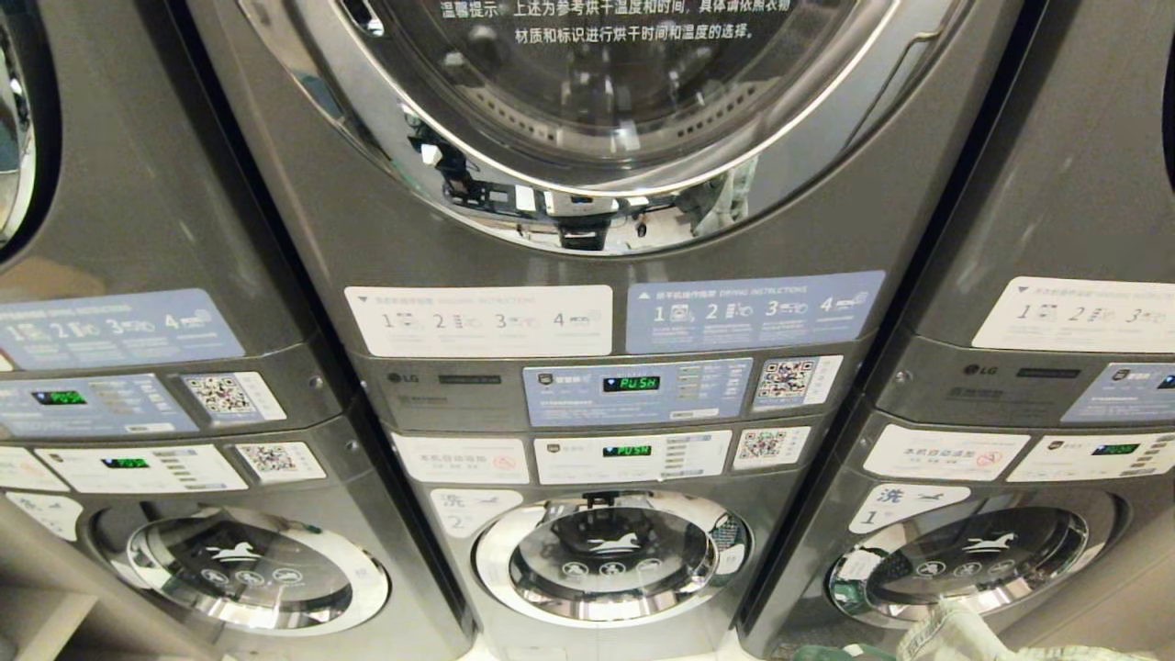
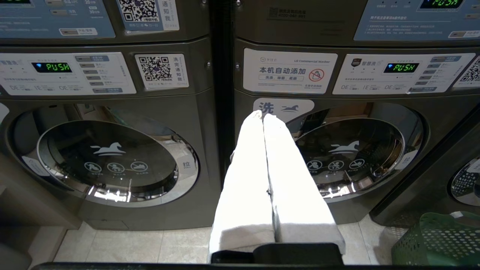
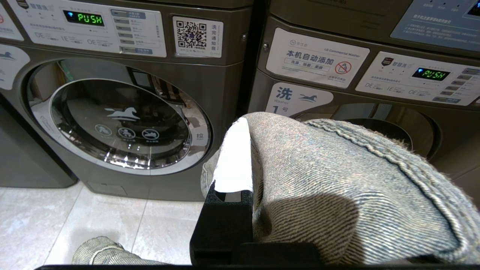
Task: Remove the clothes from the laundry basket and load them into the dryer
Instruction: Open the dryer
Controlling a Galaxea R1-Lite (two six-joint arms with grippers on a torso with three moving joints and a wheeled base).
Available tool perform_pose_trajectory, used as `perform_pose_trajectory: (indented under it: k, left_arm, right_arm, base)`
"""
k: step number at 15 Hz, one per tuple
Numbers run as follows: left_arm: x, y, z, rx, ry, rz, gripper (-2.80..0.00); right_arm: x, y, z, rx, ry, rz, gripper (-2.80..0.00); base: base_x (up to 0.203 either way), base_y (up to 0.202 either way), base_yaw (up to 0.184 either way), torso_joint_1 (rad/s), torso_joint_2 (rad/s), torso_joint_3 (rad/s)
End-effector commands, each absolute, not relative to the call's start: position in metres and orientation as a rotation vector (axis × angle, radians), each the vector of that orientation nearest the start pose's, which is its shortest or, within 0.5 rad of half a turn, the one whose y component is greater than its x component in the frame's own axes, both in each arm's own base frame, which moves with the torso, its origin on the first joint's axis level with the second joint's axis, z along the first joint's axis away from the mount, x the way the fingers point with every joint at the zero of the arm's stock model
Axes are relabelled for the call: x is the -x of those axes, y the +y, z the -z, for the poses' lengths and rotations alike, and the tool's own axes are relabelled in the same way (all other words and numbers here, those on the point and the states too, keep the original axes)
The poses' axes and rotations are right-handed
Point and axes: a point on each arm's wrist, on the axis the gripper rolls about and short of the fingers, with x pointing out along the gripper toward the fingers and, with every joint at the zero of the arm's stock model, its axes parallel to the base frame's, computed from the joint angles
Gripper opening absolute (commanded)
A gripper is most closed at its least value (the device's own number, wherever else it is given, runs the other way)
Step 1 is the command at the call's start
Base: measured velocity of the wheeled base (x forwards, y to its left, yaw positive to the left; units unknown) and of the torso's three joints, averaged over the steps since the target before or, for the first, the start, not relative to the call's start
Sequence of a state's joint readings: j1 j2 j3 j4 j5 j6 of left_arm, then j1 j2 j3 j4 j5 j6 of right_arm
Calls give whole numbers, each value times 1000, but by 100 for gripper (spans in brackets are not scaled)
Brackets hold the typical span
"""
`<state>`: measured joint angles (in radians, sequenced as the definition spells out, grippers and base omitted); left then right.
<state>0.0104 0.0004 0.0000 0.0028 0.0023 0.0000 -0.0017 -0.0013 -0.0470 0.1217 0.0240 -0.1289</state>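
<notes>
A: Right gripper (image 3: 243, 150)?
B: Clamped on denim garment (image 3: 337, 187), facing the lower washers.
A: Left gripper (image 2: 263, 117)?
B: Fingers pressed together, empty. Green laundry basket (image 2: 438, 240) sits on the floor beside the machines; dryer door (image 1: 597, 101) closed.

Grey stacked machines (image 1: 587, 395) line the wall, lit displays (image 1: 631, 383) glowing, above a pale tiled floor (image 3: 75, 213).
</notes>
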Motion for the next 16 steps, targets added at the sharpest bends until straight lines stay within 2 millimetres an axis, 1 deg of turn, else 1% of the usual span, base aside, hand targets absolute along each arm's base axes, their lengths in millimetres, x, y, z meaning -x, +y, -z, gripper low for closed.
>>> perform_pose_trajectory:
  k: [1,4,11,13,16]
  left_arm:
    - [23,0,-75,0,3,-14,-280]
    - [23,0,-75,0,3,-12,-280]
    - [23,0,-75,0,3,-14,-280]
    - [23,0,-75,0,4,-14,-280]
    - [23,0,-75,0,3,-14,-280]
  right_arm:
    - [27,1,-76,128,74,-28,-280]
    - [27,1,-76,128,73,-29,-280]
    - [27,1,-76,126,74,-28,-280]
    - [27,1,-76,128,73,-29,-280]
    - [27,1,-76,129,73,-29,-280]
  base:
    - [0,0,0,70,-129,-67]
    - [0,0,0,65,-117,-61]
    - [0,0,0,0,0,0]
    - [4,-95,5,8,4,3]
    - [1,-192,0,5,-1,2]
